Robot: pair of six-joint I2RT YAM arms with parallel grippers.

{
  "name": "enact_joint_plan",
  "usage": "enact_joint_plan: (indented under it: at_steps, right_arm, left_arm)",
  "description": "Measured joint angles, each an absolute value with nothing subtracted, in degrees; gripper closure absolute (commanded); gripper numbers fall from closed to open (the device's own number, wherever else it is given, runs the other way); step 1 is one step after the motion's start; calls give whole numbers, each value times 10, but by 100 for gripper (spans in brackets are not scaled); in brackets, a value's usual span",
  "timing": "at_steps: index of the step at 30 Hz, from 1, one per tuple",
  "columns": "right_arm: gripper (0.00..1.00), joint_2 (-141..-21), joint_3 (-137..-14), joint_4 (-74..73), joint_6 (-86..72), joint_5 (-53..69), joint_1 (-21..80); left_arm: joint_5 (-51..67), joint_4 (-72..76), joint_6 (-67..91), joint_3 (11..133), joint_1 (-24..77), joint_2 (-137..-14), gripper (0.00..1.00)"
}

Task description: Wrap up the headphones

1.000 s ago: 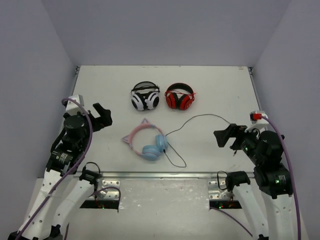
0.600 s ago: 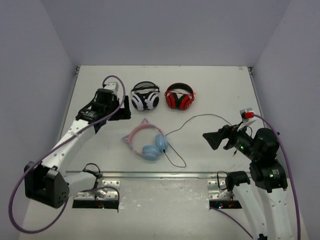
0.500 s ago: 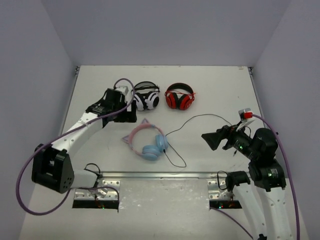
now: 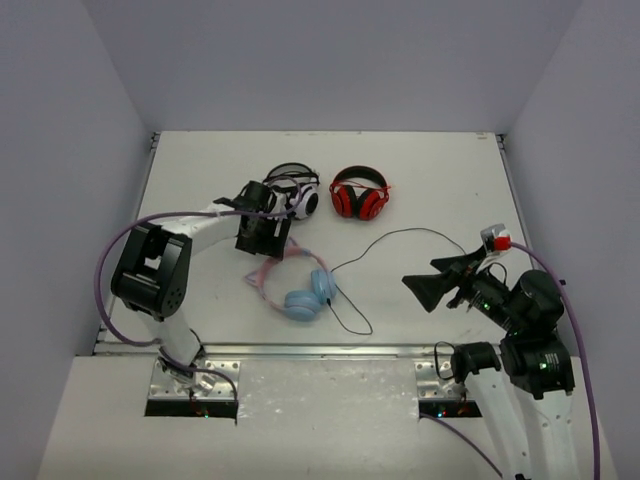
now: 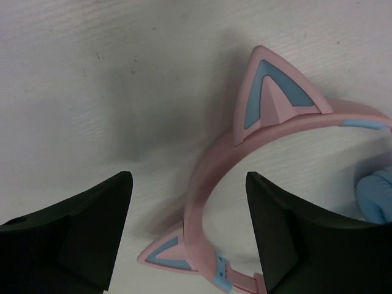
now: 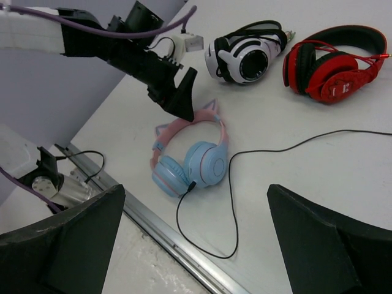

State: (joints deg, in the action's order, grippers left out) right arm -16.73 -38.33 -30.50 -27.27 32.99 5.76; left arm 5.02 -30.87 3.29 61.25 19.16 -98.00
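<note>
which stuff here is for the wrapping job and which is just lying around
For the job: pink headphones, cable, left gripper, right gripper.
Lying about: white headphones, red headphones.

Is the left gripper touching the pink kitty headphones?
Cannot tell. In the left wrist view the left gripper straddles the headphones, whose band vanishes behind one finger.

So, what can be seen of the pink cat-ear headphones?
The headphones lie flat on the table: a pink, plastic-looking headband with two pink-and-blue cat ears, two light blue ear cups side by side, and a thin black cable trailing loosely rightward. The left gripper holds its open jaws astride the headband; contact is unclear.
</note>
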Motion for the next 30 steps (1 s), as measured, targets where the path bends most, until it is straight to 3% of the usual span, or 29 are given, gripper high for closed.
enact_joint_plan:
  at_steps: [4, 5, 7, 8, 10, 11, 19, 26, 30]
  right_arm:
    - [1, -152, -380, -303, -269, 332, 58]
    - [1, -151, -379, -303, -268, 332, 58]
    - [1, -150, -376, -303, -266, 332, 58]
    - [1, -149, -375, -302, -265, 332, 58]
    - [1, -146, -372, -302, -265, 332, 58]
    - [1, -144, -371, -302, -265, 332, 58]
    - [1, -124, -370, -308, -246, 304, 70]
    - [1, -144, -342, -266, -257, 308, 73]
    - [4, -171, -279, -154, -288, 369, 73]
  left_arm:
    - [51, -291, 24, 605, 193, -1021, 44]
    - [51, -290, 23, 605, 194, -1021, 61]
    - [54, -278, 22, 597, 201, -1020, 70]
    - [51, -274, 20, 594, 208, -1018, 80]
    - [45, -266, 14, 589, 217, -1016, 83]
    - [41, -265, 11, 587, 220, -1016, 100]
    - [-70, -277, 71, 565, 307, -986, 100]
    - [-132, -397, 96, 542, 395, -777, 100]
    - [-162, -450, 107, 565, 401, -667, 100]
